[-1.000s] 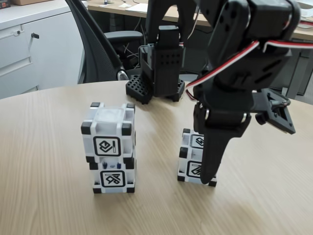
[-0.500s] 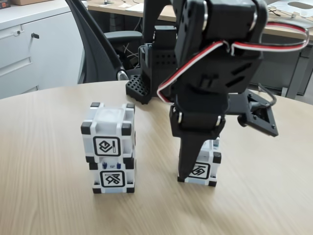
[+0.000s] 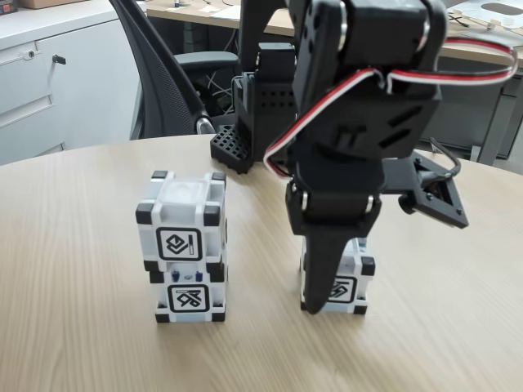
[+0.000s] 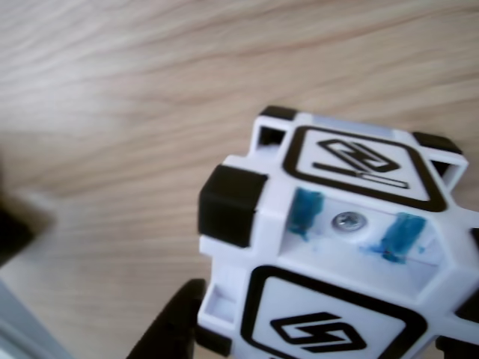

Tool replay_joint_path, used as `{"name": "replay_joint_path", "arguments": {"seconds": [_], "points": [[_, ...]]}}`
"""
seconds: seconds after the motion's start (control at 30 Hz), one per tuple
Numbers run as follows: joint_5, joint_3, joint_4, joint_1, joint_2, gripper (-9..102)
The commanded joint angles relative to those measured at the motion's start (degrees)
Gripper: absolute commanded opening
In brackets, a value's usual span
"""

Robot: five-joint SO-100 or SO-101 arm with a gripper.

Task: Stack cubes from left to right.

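On the left of the fixed view, two cubes stand stacked on the pale wooden counter (image 3: pixel 73 245): the lower cube (image 3: pixel 189 300) sits on the wood, and the upper cube (image 3: pixel 181 222) rests squarely on it, its translucent white top facing up. Each front face carries a black-framed square glyph, abstract shapes and not readable writing. Right of the stack and well apart from it, the third cube (image 3: pixel 347 282) stands on the counter with the black arm (image 3: pixel 368 98) reaching down over it. One dark finger (image 3: pixel 323 273) hangs in front of the cube's left side, covering part of the front glyph; the other finger is hidden behind it, so I cannot tell whether the fingers are clamped on the cube or merely beside it, though they stand partly open. In the other view, the same cube (image 4: pixel 337 247) fills the lower right, tilted in the picture, showing two glyph faces, a small screw and two blue tabs between them; a dark finger tip (image 4: pixel 176 329) sits against its lower left edge
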Motion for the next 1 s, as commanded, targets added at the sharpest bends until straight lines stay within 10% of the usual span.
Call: {"name": "replay_joint_path", "arguments": {"seconds": [0.0, 0.67, 0.97], "points": [[-1.1, -0.5, -1.5, -0.4, 0.4, 34], [-3.0, -1.3, -1.7, -6.6, -3.7, 33], [-3.0, -1.2, -1.7, -6.1, -3.6, 9]]}}
